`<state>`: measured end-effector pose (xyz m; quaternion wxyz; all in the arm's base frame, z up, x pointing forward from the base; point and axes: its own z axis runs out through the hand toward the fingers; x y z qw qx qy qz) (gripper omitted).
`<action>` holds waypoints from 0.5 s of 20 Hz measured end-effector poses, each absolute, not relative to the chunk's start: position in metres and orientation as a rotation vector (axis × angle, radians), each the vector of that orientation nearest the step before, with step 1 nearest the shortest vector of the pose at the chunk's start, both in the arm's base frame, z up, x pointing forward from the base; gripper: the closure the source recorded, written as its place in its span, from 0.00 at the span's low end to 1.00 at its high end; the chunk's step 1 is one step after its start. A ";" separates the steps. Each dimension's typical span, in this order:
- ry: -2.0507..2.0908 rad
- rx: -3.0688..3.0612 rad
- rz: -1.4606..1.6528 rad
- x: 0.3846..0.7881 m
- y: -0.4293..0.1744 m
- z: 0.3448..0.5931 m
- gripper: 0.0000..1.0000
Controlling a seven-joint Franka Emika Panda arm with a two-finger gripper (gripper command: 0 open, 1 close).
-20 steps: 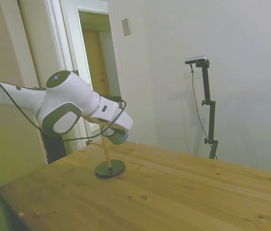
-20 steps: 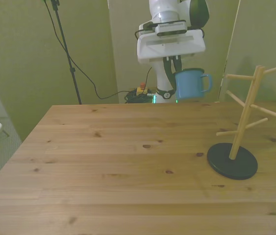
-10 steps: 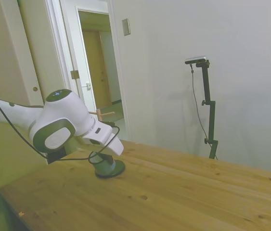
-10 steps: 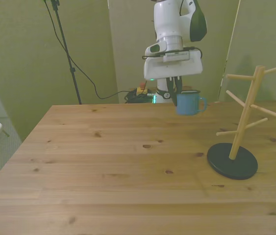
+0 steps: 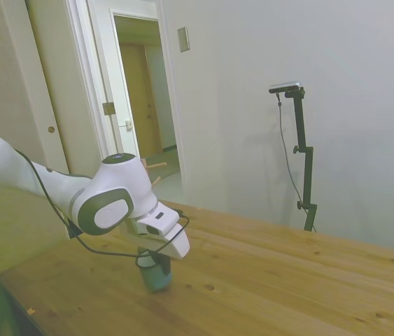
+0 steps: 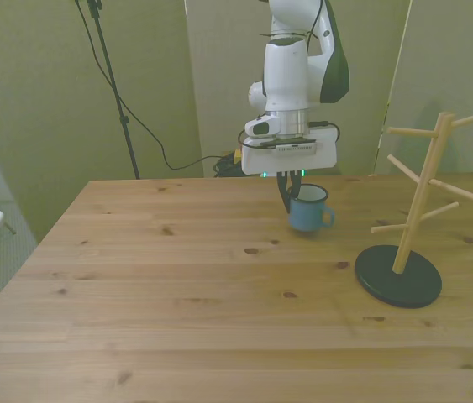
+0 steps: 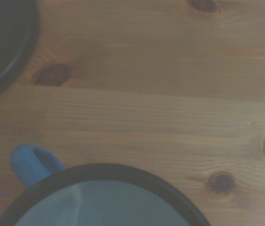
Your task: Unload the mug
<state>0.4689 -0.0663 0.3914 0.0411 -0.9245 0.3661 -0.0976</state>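
Now one blue mug (image 6: 308,210) and one wooden pegged stand (image 6: 411,220) are on the wooden table (image 6: 177,285). One gripper (image 6: 291,195) pinches the mug's rim, its dark fingers closed narrowly on the wall. Directly below the fingers, the mug hangs upright at the tabletop; contact is unclear. The stand is well apart.

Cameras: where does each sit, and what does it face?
Side view: off one side, sees the arm holding the small blue mug low over the wooden table.
Front view: across the table, facing the arm, gripper, mug, wooden pegged stand.
Wrist view: looks down onto mug rim, no robot parts.
All share the mug.
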 end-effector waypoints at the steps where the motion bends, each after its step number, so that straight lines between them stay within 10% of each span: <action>1: 1.135 -2.837 -0.280 0.471 -0.067 0.390 1.00; 10: 1.199 -2.842 -0.261 0.487 -0.074 0.383 1.00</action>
